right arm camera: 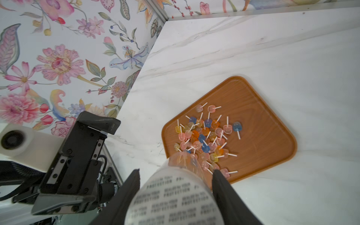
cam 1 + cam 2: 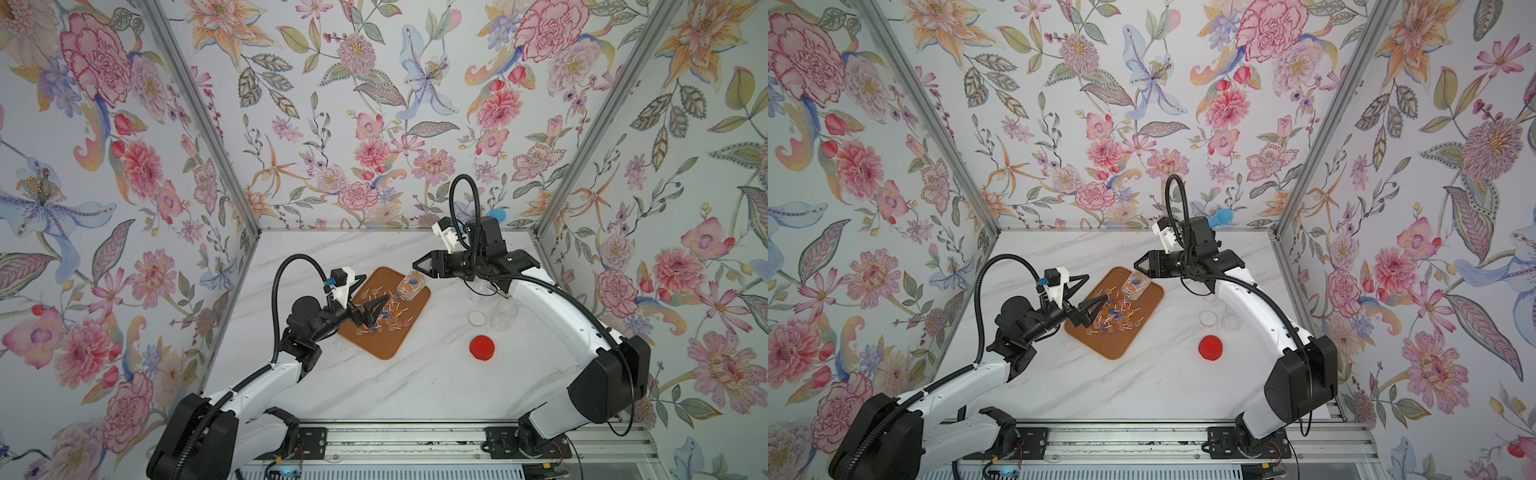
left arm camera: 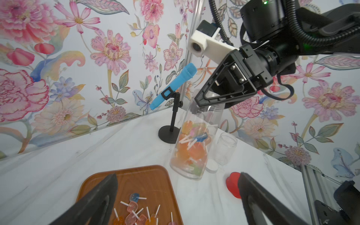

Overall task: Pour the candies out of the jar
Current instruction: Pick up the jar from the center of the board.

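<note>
Candies: two lots. A loose heap [image 1: 204,136] lies on the tray, heads in orange, pink, blue and yellow, sticks pointing every way. A second clump [image 3: 191,148] sits inside the jar, bunched toward its mouth.
Jar: clear plastic [image 2: 411,284], lid off, raised above the far right corner of the tray. It is tipped with the mouth low and aimed at the heap, the base high. That tilt lets the contents slide out onto the wood instead of the desk.
Right tool: [image 1: 174,173] closed on the jar near its base, one finger on each side. A hold at the base keeps the mouth clear, so nothing blocks the flow.
Tray: brown wood-look [image 1: 263,120], set askew near the middle of the desk [image 2: 415,386]. Its raised rim likely stops strays from skidding off.
Left tool: [image 2: 377,285] jaws wide apart, holding nothing, moving over the tray's left side, well above the heap. Probably heading for the jar.
Lid: red [image 2: 482,347], lying alone toward the desk's near right.
Spare jars: empty clear ones [image 2: 505,313] stand between the lid and the right arm.
Stage: mid-pour, by my reading; the jar is not yet empty.
Risk: sticks look tangled at the mouth, so a steeper tip or a shake may be needed.
</note>
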Controlling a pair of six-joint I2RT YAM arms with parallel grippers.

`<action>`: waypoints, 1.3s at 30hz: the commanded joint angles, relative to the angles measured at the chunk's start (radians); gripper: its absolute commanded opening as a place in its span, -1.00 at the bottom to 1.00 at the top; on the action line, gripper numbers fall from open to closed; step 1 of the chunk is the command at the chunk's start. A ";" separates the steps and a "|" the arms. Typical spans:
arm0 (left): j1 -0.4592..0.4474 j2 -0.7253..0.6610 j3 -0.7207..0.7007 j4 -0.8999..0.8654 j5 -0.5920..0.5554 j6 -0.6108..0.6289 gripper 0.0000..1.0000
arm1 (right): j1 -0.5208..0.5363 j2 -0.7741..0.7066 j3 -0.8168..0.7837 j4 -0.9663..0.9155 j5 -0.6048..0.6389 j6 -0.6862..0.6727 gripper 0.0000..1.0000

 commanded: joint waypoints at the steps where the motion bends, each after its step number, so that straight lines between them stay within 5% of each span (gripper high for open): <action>1: -0.031 0.020 0.048 0.063 0.090 0.029 0.98 | 0.004 -0.055 -0.013 0.119 -0.190 0.087 -0.27; 6: -0.053 0.073 0.111 0.093 0.123 0.035 0.98 | 0.007 -0.056 -0.011 0.201 -0.301 0.168 -0.28; 17: -0.083 0.150 0.190 0.109 0.162 0.027 0.79 | 0.036 -0.089 -0.067 0.376 -0.343 0.283 -0.31; 39: -0.085 0.136 0.188 0.066 0.135 0.021 0.42 | 0.051 -0.089 -0.103 0.392 -0.326 0.275 -0.34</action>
